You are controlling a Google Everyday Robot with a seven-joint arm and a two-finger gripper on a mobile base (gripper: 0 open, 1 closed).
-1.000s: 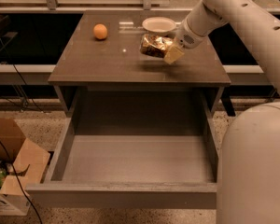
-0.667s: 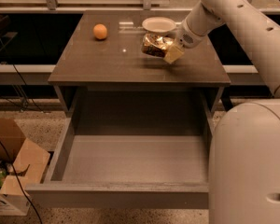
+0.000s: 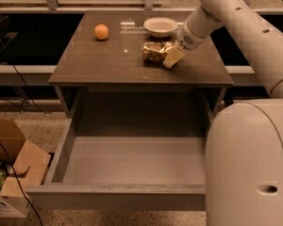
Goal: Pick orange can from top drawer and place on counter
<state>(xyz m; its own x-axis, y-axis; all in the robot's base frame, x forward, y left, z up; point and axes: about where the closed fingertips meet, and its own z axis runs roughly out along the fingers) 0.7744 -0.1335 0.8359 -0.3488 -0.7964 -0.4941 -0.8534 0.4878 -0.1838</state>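
The orange can, shiny gold-brown and wrinkled, is on the brown counter, right of its middle. My gripper comes down from the upper right and sits against the can's right side, just above the countertop. The top drawer is pulled wide open below the counter, and its grey floor shows nothing inside.
A round orange fruit lies at the counter's back left. A white bowl stands at the back, just behind the can. My white body fills the lower right and covers the drawer's right end. A cardboard box sits on the floor at the left.
The gripper and the can have shifted slightly down and nearer on the counter. My white body covers a little more of the drawer's right side.
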